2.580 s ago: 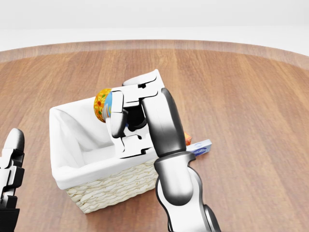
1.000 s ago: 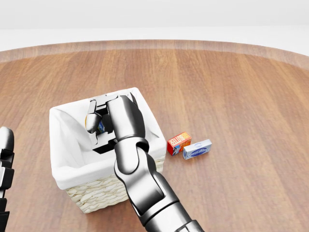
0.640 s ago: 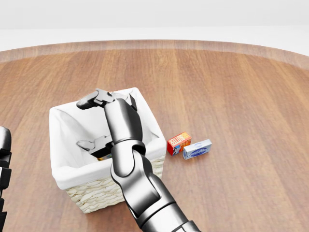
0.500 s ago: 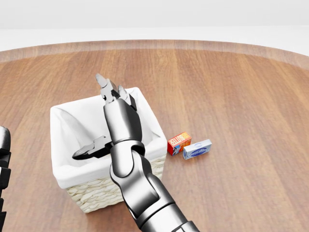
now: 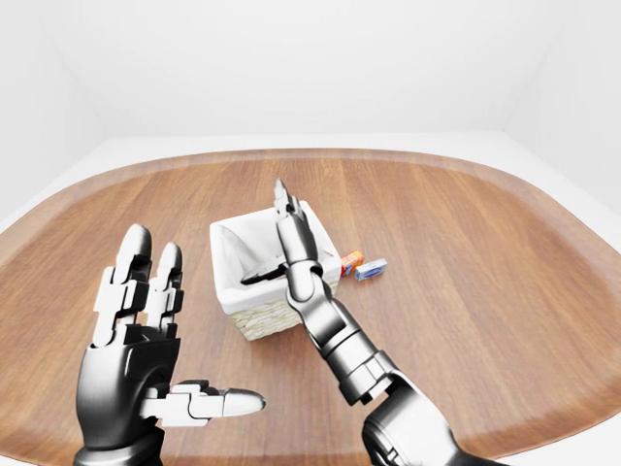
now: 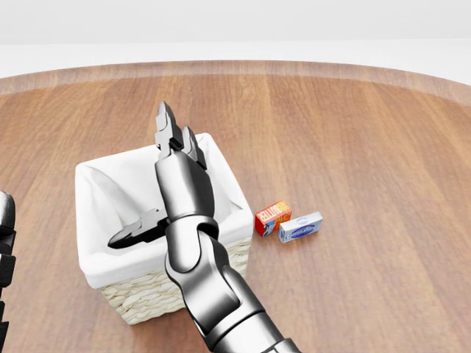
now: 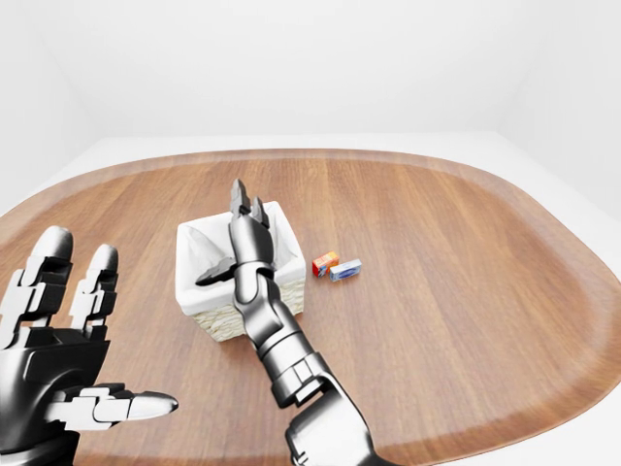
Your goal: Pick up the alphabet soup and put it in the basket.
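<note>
Soup can isn't visible; it's probably down inside the basket (image 6: 221, 165), hidden by your right hand (image 6: 168, 184), whose fingers are spread over the liner. Release looks done, so lift clear. Your left hand (image 5: 146, 330) hangs open.

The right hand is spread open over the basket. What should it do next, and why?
Probably lift the right hand up and draw it away from the basket. Its fingers are spread and hold nothing, and the arm hides where the soup can would lie, so pulling away would reveal it.
</note>
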